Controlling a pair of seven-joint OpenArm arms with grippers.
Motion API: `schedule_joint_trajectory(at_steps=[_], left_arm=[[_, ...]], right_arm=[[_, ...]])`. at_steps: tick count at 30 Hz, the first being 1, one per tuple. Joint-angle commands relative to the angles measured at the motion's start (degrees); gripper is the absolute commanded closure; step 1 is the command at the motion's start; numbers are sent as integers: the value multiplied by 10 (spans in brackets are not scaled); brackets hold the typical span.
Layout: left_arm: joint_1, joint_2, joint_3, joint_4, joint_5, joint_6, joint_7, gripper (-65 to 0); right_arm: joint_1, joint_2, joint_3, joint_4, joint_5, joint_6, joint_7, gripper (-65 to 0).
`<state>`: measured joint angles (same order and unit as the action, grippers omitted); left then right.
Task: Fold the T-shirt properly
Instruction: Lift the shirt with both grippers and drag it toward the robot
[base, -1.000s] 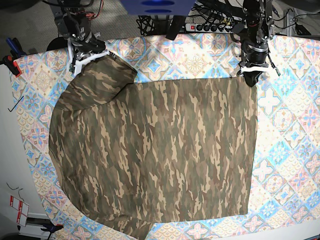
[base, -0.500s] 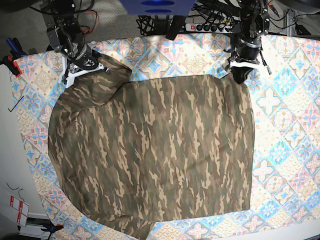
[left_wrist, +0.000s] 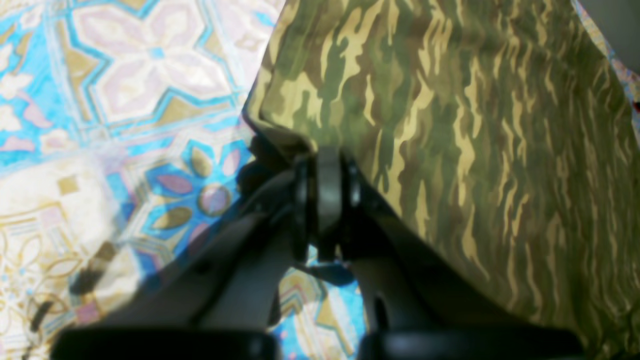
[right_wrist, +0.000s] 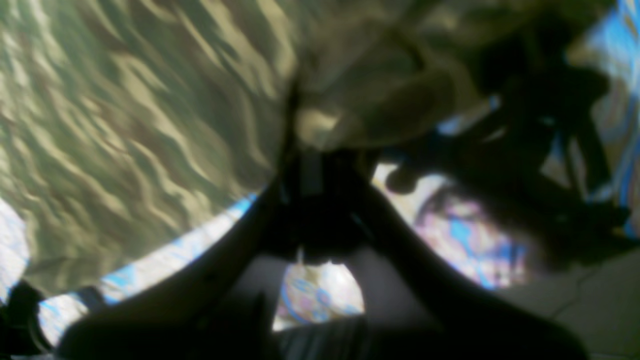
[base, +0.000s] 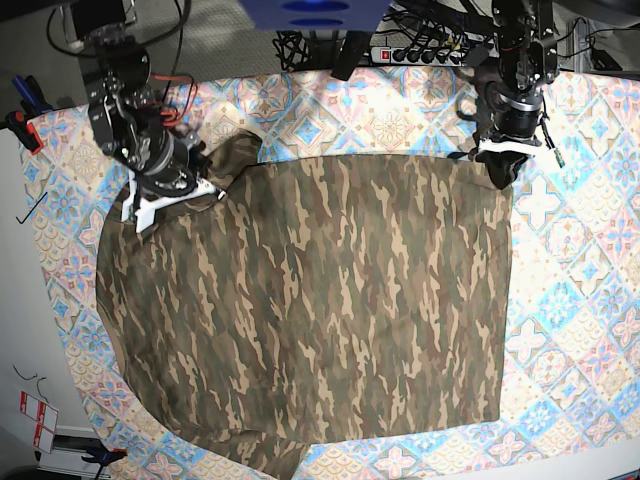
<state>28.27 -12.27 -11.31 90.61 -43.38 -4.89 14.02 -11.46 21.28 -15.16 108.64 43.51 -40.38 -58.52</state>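
- T-shirt (base: 310, 300): camouflage, spread mostly flat on the tablecloth (base: 580, 300), covering the middle and the base view's left part of it. Straight hem edge lies toward that view's right, running near to far; rounded, bunched end lies toward its left. Long axis therefore runs left to right in the base view.
- Far-left corner of the T-shirt is folded over and lifted into a hump beside the right gripper (base: 170, 190).
- Right gripper: fingers closed, pinching a bunch of T-shirt fabric; the right wrist view is blurred but shows cloth gathered at the fingertips (right_wrist: 310, 165).
- Left gripper (base: 503, 160): fingers closed on the T-shirt's far hem corner; the left wrist view shows the cloth edge clamped between the dark pads (left_wrist: 327, 190), fabric draping away from them.
- Tablecloth: blue, pink and cream tile pattern, bare along the far edge and the base view's right side.
- Power strip (base: 420, 52): with cables, beyond the far table edge.
- Clamp (base: 22, 125): red and dark, at the table's left edge in the base view.
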Motion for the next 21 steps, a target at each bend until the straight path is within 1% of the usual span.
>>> schedule_joint_trajectory(at_steps=[1,4,7,10,14,17,20,21], left_arm=[[0,-5,-2,12,0,-5,-11,0],[-12,-5,-2,12,0,-5,-7,0],[-30,-5,-4,12,-1,-5,39,0],[-49,-2,-26,20,0,-5,73,0],[-55,-2,-35,49,0,-3,79,0],[-64,-3,-35,62,1,32,79,0],[-70,-3,-34,62,1,42,79,0],[-71,-3,-34,62,1,42,79,0]], right_arm=[[22,6,4,9,-2,4,-2,0],[58,6,4,8,-2,4,-16,0],[92,6,4,1,-2,4,-18,0],[121,6,3,-23,-2,4,-19,0],[146,6,3,-68,-2,4,-15,0],[164,6,4,-102,-2,4,-13,0],[185,6,3,-126,-3,6,-12,0],[191,6,3,-132,-3,17,-12,0]])
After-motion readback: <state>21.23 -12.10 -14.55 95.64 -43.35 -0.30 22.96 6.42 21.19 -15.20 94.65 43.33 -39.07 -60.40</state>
